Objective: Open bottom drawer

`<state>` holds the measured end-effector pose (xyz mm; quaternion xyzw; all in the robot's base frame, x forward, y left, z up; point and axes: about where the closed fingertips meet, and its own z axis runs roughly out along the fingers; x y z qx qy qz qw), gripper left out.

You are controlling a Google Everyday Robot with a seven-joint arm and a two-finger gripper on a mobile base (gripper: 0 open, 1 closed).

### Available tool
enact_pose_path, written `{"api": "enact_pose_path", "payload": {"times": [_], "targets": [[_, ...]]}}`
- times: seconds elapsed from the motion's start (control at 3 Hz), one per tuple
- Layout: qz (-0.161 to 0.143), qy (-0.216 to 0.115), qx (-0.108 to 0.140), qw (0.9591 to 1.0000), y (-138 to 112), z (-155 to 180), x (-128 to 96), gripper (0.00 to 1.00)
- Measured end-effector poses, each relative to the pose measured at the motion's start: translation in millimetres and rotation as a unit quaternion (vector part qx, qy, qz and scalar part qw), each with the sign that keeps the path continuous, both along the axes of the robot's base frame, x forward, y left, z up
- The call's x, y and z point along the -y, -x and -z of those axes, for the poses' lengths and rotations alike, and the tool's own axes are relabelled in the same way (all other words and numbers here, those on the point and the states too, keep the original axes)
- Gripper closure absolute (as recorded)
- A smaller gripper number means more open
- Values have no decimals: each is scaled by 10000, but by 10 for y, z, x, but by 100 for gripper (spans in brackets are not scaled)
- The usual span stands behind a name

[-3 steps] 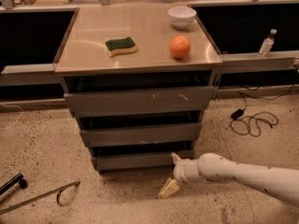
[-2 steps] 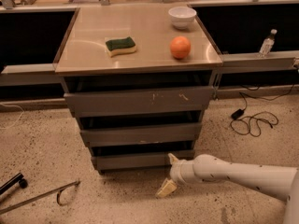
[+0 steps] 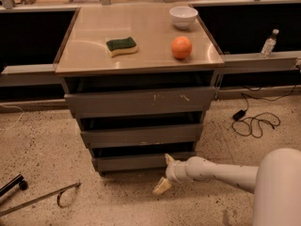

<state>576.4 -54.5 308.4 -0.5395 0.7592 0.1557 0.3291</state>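
Note:
The bottom drawer [image 3: 134,163] is the lowest and narrowest grey front of the three under the metal-topped cabinet [image 3: 89,46]. A thin dark gap shows above its front. The mid-sized drawer front [image 3: 141,136] and the tallest, scratched front [image 3: 141,102] sit above it. My gripper [image 3: 165,173] reaches in from the right on a white arm [image 3: 221,172], low near the floor, at the right end of the bottom drawer front. Its fingers are spread open: the upper fingertip [image 3: 169,158] is at the drawer's front edge, the lower one [image 3: 161,186] is near the floor.
On the cabinet top lie a green-and-yellow sponge [image 3: 121,46], an orange [image 3: 181,47] and a white bowl [image 3: 183,16]. A black cable [image 3: 254,122] lies on the floor at the right. A metal rod with a hook [image 3: 42,199] lies at the lower left. A bottle [image 3: 268,43] stands on the right ledge.
My gripper and arm have moved a little to the left, closer to the right end of the bottom drawer front. The drawers look unchanged.

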Motion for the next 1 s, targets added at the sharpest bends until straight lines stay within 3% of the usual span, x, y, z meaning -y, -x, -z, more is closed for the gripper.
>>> {"api": "enact_pose_path", "payload": {"times": [0.33,0.67,1.0], "targets": [[175,-27,-117,9998,-192,333,71,0],[173,-114,-334,9992,-191,474,125,0],[158,-117,-349,9992,-188,474,121,0]]}}
